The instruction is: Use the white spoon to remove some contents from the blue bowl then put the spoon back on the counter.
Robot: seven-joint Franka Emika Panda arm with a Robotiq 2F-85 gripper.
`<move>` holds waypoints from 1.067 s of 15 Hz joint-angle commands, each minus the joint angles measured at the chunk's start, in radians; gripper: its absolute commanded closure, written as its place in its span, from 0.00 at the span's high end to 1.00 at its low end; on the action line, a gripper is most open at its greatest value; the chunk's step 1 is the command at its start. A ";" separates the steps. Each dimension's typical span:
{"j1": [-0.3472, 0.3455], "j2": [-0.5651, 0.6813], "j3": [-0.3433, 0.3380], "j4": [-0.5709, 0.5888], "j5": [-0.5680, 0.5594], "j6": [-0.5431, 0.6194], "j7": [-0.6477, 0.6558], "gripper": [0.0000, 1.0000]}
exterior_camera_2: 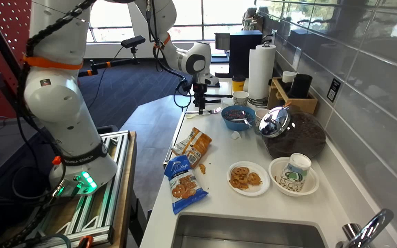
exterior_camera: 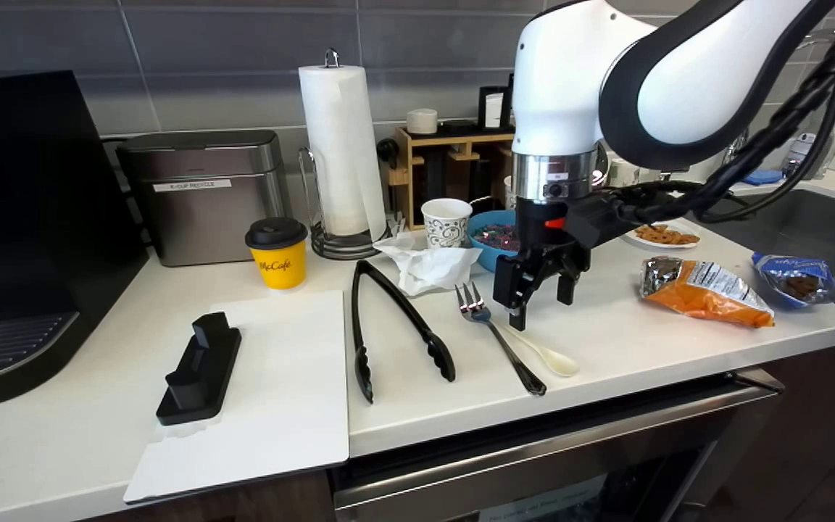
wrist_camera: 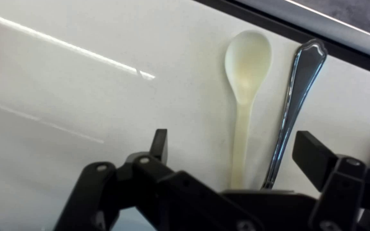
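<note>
The white spoon (exterior_camera: 557,361) lies on the white counter (exterior_camera: 628,341), its head toward the front edge. It also shows in an exterior view (exterior_camera_2: 192,116) and in the wrist view (wrist_camera: 244,102), where its handle end is hidden by the gripper body. My gripper (exterior_camera: 542,307) is open and empty above the spoon's handle. In the wrist view, the spoon and the dark fork (wrist_camera: 292,102) both lie between the spread fingers. The blue bowl (exterior_camera_2: 237,125) stands farther back, with dark purplish contents and a pale utensil in it; it is partly hidden behind the gripper in an exterior view (exterior_camera: 485,255).
Black tongs (exterior_camera: 399,308) lie left of the fork. A crumpled napkin (exterior_camera: 428,267) and a patterned white cup (exterior_camera: 446,221) stand near the bowl. An orange snack bag (exterior_camera: 711,293), a blue bag (exterior_camera_2: 184,186), a pretzel plate (exterior_camera_2: 266,186) and the sink (exterior_camera_2: 246,220) are beyond.
</note>
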 commanded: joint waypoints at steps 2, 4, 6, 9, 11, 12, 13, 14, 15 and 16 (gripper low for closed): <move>0.038 0.055 -0.041 0.043 -0.019 0.039 0.018 1.00; 0.041 0.057 -0.052 0.043 -0.017 0.050 0.017 1.00; 0.040 0.055 -0.060 0.038 -0.014 0.060 0.012 1.00; 0.043 0.060 -0.075 0.037 -0.021 0.065 0.018 0.98; 0.044 0.067 -0.081 0.038 -0.021 0.067 0.019 0.93; 0.047 0.073 -0.086 0.039 -0.024 0.066 0.022 0.92; 0.046 0.078 -0.085 0.041 -0.019 0.066 0.019 0.90; 0.048 0.084 -0.087 0.043 -0.020 0.065 0.021 0.91; 0.048 0.090 -0.086 0.044 -0.018 0.065 0.018 0.88; 0.050 0.095 -0.086 0.046 -0.017 0.063 0.018 0.89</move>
